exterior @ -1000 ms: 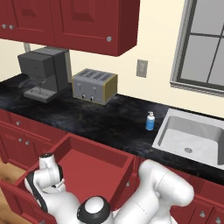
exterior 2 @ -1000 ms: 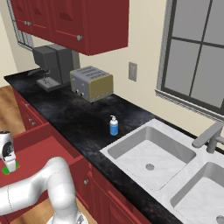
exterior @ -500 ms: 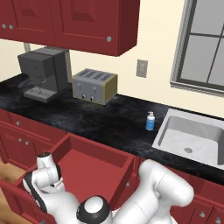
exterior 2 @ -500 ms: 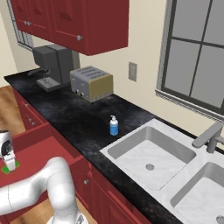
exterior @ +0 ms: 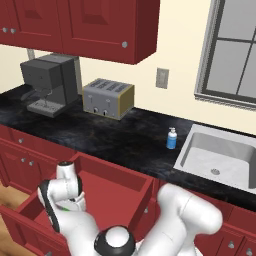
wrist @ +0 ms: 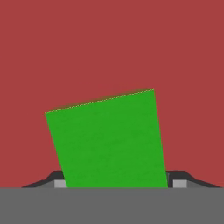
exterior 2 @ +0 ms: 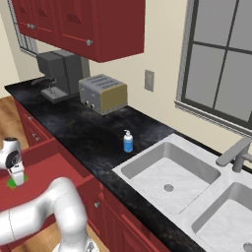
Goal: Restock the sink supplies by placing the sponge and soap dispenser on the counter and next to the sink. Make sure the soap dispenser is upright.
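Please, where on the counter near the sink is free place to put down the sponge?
Bare counter lies between the toaster and the soap dispenser, and along the front edge left of the sink. Tighter: the narrow strip between dispenser and sink rim. The sponge lies in the open drawer, between the claw's fingers.

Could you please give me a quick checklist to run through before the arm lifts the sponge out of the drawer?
1. Sponge lies between the end effector fingertips: ok.
2. Fingers firmly closed on the sponge: cannot tell.
3. Drawer is open for a lift: ok.
4. Soap dispenser stands upright on the counter beside the sink: ok.
5. Bare counter beside the sink for the sponge: ok.
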